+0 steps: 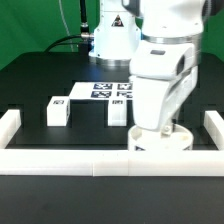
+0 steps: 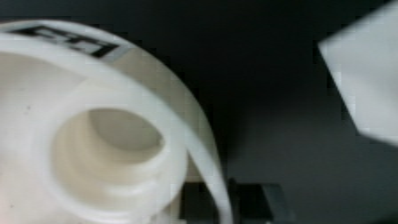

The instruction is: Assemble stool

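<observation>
Seat (image 2: 71,100), resting by the front rail (image 1: 80,160), has its wall clamped in the tool (image 2: 222,205).

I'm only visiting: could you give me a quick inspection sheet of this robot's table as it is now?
Surface: black table, white border rails along its edges.
Job's things: thick round white plastic seat under the gripper; two white block legs, standing apart.
Clutter: nothing seen; only the marker board.
Grippers: gripper seems shut on the seat's rim.
Cables: dark cables behind the arm.
Surroundings: green backdrop.
</observation>
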You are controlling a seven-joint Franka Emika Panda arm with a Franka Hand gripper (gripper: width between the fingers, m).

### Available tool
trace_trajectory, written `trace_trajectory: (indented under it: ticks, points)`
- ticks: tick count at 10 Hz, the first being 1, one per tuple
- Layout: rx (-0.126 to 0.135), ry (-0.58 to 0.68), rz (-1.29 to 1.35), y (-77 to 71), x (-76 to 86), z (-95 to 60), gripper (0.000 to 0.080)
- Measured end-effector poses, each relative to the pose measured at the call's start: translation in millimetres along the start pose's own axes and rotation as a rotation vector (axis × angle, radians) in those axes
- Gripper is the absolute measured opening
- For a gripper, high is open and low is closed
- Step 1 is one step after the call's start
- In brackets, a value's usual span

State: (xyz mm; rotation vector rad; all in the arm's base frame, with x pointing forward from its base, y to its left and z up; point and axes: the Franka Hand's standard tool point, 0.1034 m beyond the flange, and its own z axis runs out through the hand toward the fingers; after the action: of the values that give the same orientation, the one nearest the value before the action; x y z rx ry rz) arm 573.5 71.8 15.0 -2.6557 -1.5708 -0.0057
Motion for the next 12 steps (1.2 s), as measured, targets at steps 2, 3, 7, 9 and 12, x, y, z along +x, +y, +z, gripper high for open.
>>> trace_trajectory:
  ticks: [2,3,7,9,12]
  points:
    - [-0.003,0.004,0.014,-8.3,17.2,1.6,0.0029]
    - [-0.004,0.005,0.033,-12.1,25.9,2.3,0.0029]
    - [-0.004,0.007,0.049,-15.5,33.0,2.6,0.0029]
    - [-0.004,0.006,0.05,-15.3,32.5,2.9,0.029]
    - [-0.022,0.015,0.075,-13.5,35.6,-14.6,0.0594]
